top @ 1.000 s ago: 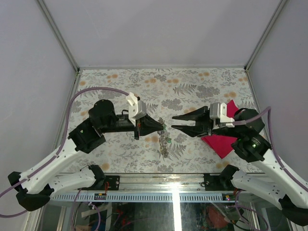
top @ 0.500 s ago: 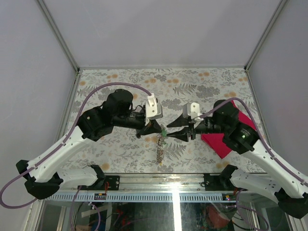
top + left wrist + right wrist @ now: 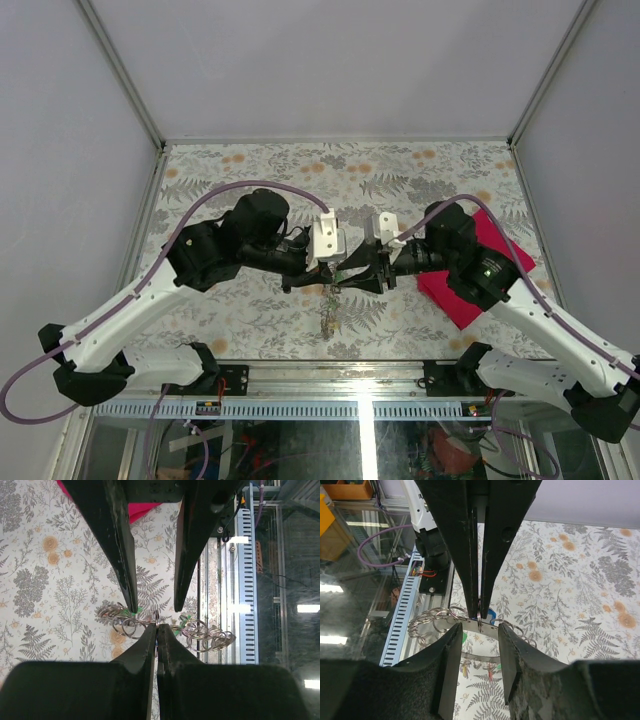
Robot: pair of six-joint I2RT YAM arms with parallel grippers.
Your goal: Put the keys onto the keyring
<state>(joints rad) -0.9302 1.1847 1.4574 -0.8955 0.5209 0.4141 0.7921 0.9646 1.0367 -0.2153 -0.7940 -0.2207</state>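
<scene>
The keyring (image 3: pixel 470 624) is a flat grey metal band with several small split rings (image 3: pixel 205 635) along its rim. It hangs above the table between the two arms, with its lower end (image 3: pixel 328 318) dangling below the fingertips. My left gripper (image 3: pixel 157 626) is shut on one small ring of it, also seen from the right wrist (image 3: pixel 479 614). My right gripper (image 3: pixel 478 630) is open, one fingertip on either side of that pinched ring, close to the band. A blue key head (image 3: pixel 491 615) and a green one (image 3: pixel 464 638) show beside the band.
A red cloth (image 3: pixel 470 292) lies on the floral table under my right arm. The metal rail (image 3: pixel 360 408) runs along the near edge. Grey walls close in the left, right and far sides.
Both arms have swung in toward the middle. My right gripper has come left until its open fingers straddle the ring my left gripper holds. The keyring now dangles slightly further left.
</scene>
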